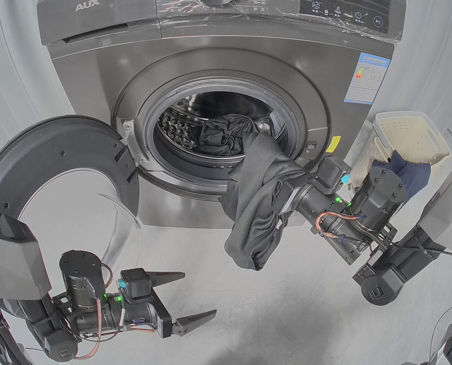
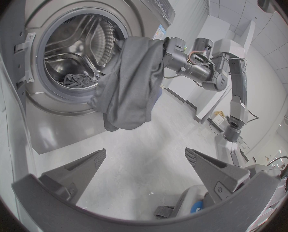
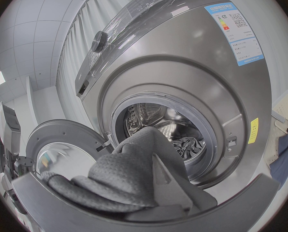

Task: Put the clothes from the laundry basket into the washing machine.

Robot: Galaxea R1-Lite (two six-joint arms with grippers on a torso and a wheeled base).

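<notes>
R gripper [image 1: 285, 192]: clenched on grey garment [image 1: 256, 198], held at washing machine [image 1: 266, 67] mouth, prob. for drop-in. L gripper [image 1: 198, 294]: jaws apart, empty, moving low. Laundry basket [image 1: 413, 133]: blue item [image 1: 410, 171] inside, pending.

Can barely find the right claw [image 3: 142, 181], swallowed by the dark grey garment [image 1: 259, 198], with just one finger [image 3: 169, 184] poking through in the wrist view. Missing the lower half of the laundry basket [image 1: 413, 133] behind the right arm [image 1: 337, 219], plus part of the blue cloth [image 1: 418, 174]. Can't count the dark clothes [image 1: 221, 135] in the drum [image 1: 178, 123], half screened by that garment.
</notes>
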